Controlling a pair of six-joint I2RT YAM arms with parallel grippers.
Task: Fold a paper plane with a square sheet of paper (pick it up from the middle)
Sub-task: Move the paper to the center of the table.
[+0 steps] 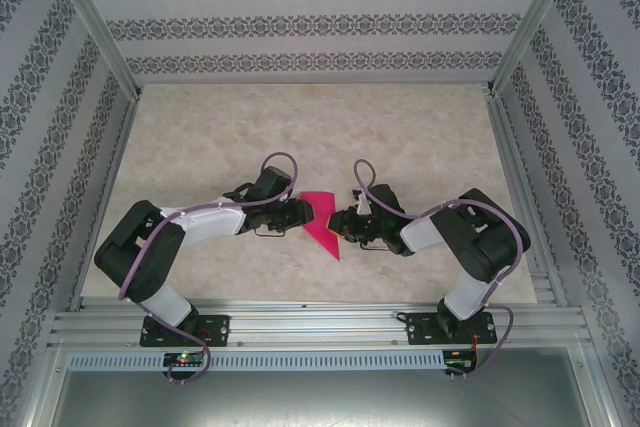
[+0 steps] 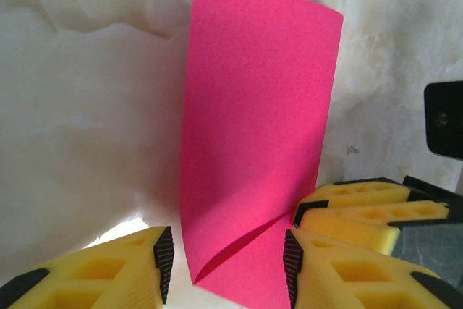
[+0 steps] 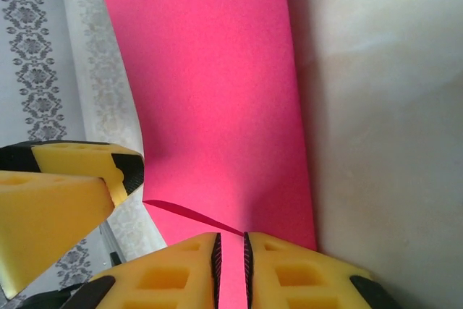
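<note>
Tools are being applied from both sides. The right tool [image 3: 231, 255] is being opened slightly at the lower part of the square sheet of paper [image 1: 321, 219], with a narrow gap between its yellow pads. The left tool [image 2: 226, 255] is being closed, its jaws still standing apart with the sheet rising between them unclamped. On the pale marbled tabletop [image 1: 300, 127] the sheet is being supported at the middle, between the two arms, partly folded and half raised rather than lying flat. In the overhead view its long axis is running from far to near, slanting slightly toward the right arm, with a pointed end nearest the bases. The left tool is being placed just beside it on its left and the right tool on its right, so neither arm is being judged nearer. A crease [image 2: 239, 245] is being shown low on the sheet, running slantwise from beside one left-tool pad toward the right tool's fingertips [image 2: 340, 204]. The coming move is being judged to turn on the left jaws being closed across the sheet's face.
</note>
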